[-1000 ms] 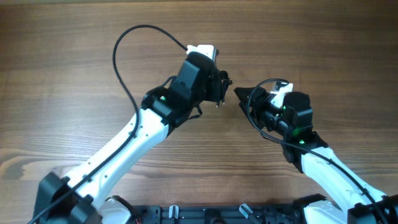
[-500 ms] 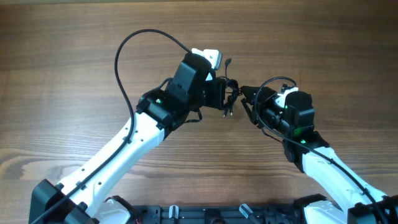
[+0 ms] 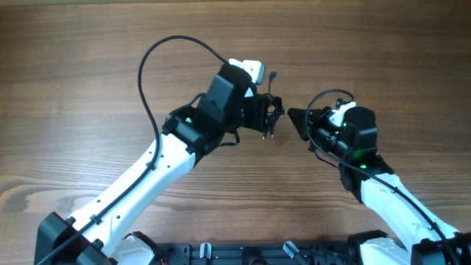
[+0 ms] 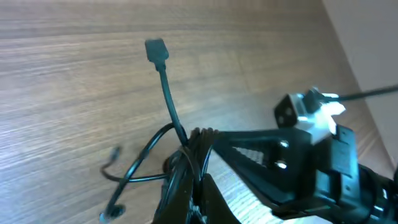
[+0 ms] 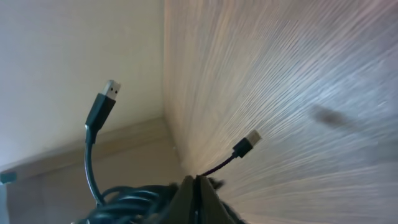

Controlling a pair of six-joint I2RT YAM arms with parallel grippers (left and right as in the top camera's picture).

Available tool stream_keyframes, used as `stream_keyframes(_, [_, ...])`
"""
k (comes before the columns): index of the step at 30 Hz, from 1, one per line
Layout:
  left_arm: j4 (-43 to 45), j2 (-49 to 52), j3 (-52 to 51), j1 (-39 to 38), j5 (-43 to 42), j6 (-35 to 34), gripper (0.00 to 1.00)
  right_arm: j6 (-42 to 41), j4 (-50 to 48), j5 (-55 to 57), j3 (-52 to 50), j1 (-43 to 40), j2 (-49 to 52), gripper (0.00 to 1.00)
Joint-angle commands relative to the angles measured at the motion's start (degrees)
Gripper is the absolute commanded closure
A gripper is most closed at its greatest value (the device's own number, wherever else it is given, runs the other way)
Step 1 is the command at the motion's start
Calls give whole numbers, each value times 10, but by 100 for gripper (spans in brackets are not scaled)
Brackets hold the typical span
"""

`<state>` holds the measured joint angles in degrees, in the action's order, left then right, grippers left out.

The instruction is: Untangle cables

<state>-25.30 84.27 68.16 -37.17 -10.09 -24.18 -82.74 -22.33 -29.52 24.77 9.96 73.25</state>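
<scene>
The cables (image 3: 275, 109) are a small bunch of thin dark wires hanging between the two grippers above the table. My left gripper (image 3: 266, 114) is shut on the bunch; in its wrist view the cables (image 4: 169, 106) rise from the left gripper (image 4: 191, 163), one strand ending in a small plug (image 4: 155, 50). My right gripper (image 3: 291, 115) points at the bunch from the right, jaws shut, tips just short of it. In the right wrist view a thin strand with a plug (image 5: 254, 137) runs out from the right gripper (image 5: 196, 178), and the bundle (image 5: 127, 200) lies to its left.
The wooden table (image 3: 88, 44) lies under everything. The left arm's thick black cable (image 3: 145, 70) loops up over the table at the left. A dark base rail (image 3: 257, 254) runs along the front edge. The right arm's body (image 4: 311, 155) fills the right of the left wrist view.
My right gripper's jaws have closed at the bunch and its tip has drawn back slightly right. The left gripper carried the cables right a little and is still moving.
</scene>
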Motion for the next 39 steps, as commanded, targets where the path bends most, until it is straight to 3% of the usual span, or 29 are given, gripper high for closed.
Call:
stream_keyframes(1, [4, -11, 4, 34, -9, -20, 96, 175, 8, -47, 3, -38, 5, 95])
stream_keyframes(2, [3, -11, 4, 39, -14, -19, 96, 236, 7, -64, 3, -45, 5, 88])
stream_keyframes(3, [3, -11, 4, 44, -31, -19, 96, 320, 5, -104, 3, -56, 5, 69])
stream_keyframes(4, [3, -11, 4, 50, -62, -15, 96, 389, -6, -156, 3, -61, 5, 43])
stream_keyframes(5, [3, -11, 4, 54, -85, -15, 96, 452, -23, -215, 3, -61, 5, 30])
stream_keyframes(7, [4, -10, 4, 66, -177, 23, 96, 545, -36, -311, 3, -61, 5, 15])
stream_keyframes(9, [4, -10, 4, 72, -282, 50, 96, 584, -40, -336, 3, -61, 5, 10])
stream_keyframes(10, [1, -10, 4, 72, -334, 70, 96, 619, -44, -335, 3, -61, 5, 10])
stream_keyframes(12, [-8, -10, 4, 72, -357, 75, 96, 636, -57, -334, 3, -61, 5, 12])
stream_keyframes(14, [-25, -10, 4, 72, -358, 75, 96, 632, -90, -358, 3, -61, 5, 26])
stream_keyframes(15, [-28, -10, 4, 72, -360, 75, 96, 631, -101, -365, 3, -61, 5, 57])
stream_keyframes(17, [-28, -10, 4, 72, -357, 75, 96, 611, -100, -361, 3, -61, 5, 94])
stream_keyframes(18, [-28, -10, 4, 72, -352, 75, 87, 587, -100, -361, 3, -61, 5, 96])
stream_keyframes(19, [-28, -10, 4, 72, -339, 73, 63, 558, -100, -361, 3, -61, 5, 96])
stream_keyframes(20, [-29, -10, 4, 72, -318, 70, 45, 530, -100, -357, 3, -61, 5, 96])
stream_keyframes(21, [-29, -10, 4, 72, -298, 70, 13, 471, -99, -342, 3, -61, 5, 96])
stream_keyframes(22, [-29, -10, 4, 72, -292, 70, 0, 432, -100, -330, 3, -61, 5, 95])
stream_keyframes(25, [-37, -10, 4, 70, -271, 52, 0, 417, -100, -329, 3, -61, 5, 95])
stream_keyframes(27, [-68, -10, 3, 70, -197, 1, 0, 416, -100, -329, 3, -61, 5, 95])
stream_keyframes(28, [-72, -8, 3, 70, -196, -1, 5, 416, -100, -329, 3, -61, 5, 96])
stream_keyframes(32, [-69, 19, 3, 43, -196, -1, 47, 402, -100, -329, 3, -61, 5, 96])
stream_keyframes(33, [-65, 28, 3, 36, -196, -1, 64, 401, -100, -329, 3, -61, 5, 96])
stream_keyframes(34, [-58, 40, 3, 28, -196, -1, 88, 402, -100, -329, 3, -61, 5, 95])
stream_keyframes(35, [-54, 44, 3, 28, -196, -1, 96, 408, -100, -329, 3, -61, 5, 91])
stream_keyframes(36, [-53, 45, 3, 30, -186, -1, 96, 413, -102, -329, 3, -62, 5, 76])
stream_keyframes(37, [-53, 42, 3, 38, -162, -1, 96, 425, -102, -331, 3, -68, 5, 53])
stream_keyframes(39, [-53, 33, 3, 57, -148, -1, 96, 427, -103, -351, 3, -94, 4, 41])
